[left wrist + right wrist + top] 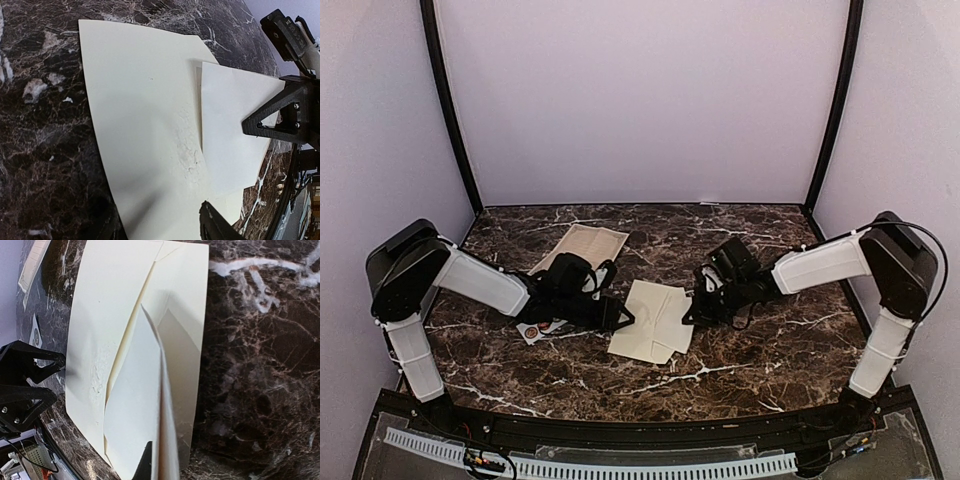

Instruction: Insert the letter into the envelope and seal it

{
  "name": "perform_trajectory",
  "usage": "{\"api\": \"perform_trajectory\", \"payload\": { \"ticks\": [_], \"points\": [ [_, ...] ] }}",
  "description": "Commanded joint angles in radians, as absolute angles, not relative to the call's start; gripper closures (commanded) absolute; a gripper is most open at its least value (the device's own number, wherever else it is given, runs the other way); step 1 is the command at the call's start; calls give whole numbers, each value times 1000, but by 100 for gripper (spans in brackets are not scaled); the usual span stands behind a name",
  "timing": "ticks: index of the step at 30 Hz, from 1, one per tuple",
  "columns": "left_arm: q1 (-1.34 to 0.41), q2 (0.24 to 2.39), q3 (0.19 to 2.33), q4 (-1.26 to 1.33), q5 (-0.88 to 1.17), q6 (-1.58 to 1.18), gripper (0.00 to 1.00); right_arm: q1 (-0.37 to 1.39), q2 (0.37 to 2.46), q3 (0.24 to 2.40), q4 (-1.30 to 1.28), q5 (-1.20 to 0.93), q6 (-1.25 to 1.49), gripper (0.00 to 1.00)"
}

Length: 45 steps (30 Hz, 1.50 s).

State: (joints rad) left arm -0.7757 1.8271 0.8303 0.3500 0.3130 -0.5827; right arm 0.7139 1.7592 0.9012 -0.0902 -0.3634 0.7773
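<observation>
The cream envelope (645,325) lies flat mid-table, its flap folded out. A white letter (235,135) sticks partly out of its pocket. My right gripper (692,312) is shut on the letter's (132,410) free edge, which rises between the jaws; one dark finger (145,465) shows beside the sheet. From the opposite side, my left gripper (620,318) stands open at the envelope's (140,125) left edge, its fingers (215,225) apart over the paper. In the right wrist view the left gripper (57,377) meets the envelope (100,315) at its rim.
A sheet with a printed border (582,247) lies at the back left. A small white strip of stickers (542,328) sits under the left arm. The marble table (770,360) is enclosed by lilac walls.
</observation>
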Motion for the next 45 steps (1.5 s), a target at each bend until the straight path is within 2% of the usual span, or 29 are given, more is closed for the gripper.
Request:
{"api": "perform_trajectory", "payload": {
  "ticks": [1,24,39,41,45],
  "points": [
    [-772,1844,836,334,337,-580,46,727,1784,937,-107,-368,752,100],
    [-775,1853,851,334,376,-566,47,738,1887,1025,-112,-423,721,100],
    [-784,1837,843,323,365,-555,49,749,1960,1169,-203,-465,605,100],
    [-784,1810,827,321,339,-559,49,749,1945,1175,-229,-438,598,93],
    [-784,1727,788,310,298,-570,49,749,1880,1171,-273,-393,590,69]
  ]
}}
